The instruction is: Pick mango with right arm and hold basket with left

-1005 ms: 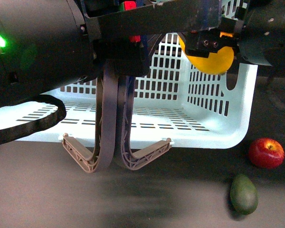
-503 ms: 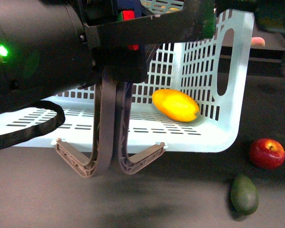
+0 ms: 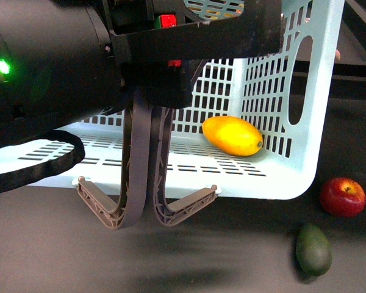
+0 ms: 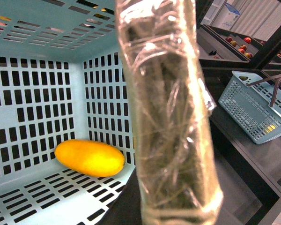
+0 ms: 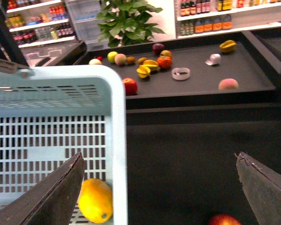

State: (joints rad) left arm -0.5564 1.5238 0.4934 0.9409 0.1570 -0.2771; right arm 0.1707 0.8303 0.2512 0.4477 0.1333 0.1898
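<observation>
The mango (image 3: pixel 232 135) lies on the floor of the turquoise basket (image 3: pixel 293 177), against its right wall. Both grey-brown handles (image 3: pixel 140 165) are swung up together, and my left gripper (image 3: pixel 151 97) is shut on them at the end of the black arm (image 3: pixel 49 67). In the left wrist view the blurred handle (image 4: pixel 168 117) fills the middle, with the mango (image 4: pixel 89 158) beyond it in the basket's corner (image 4: pixel 33 93). My right gripper (image 5: pixel 161 187) is open wide above the basket's rim (image 5: pixel 117 117). It holds nothing and is out of the front view. The mango (image 5: pixel 94 200) shows beside one finger.
On the dark table to the right of the basket lie a red apple (image 3: pixel 342 196) and a dark green fruit (image 3: pixel 313 249). A second basket (image 4: pixel 257 108) sits off to the side. A black shelf tray (image 5: pixel 253 70) behind holds several fruits.
A second ago my right gripper held the mango above the basket. The mango now lies inside, the right gripper has left the front view, and the basket's right side has risen.
</observation>
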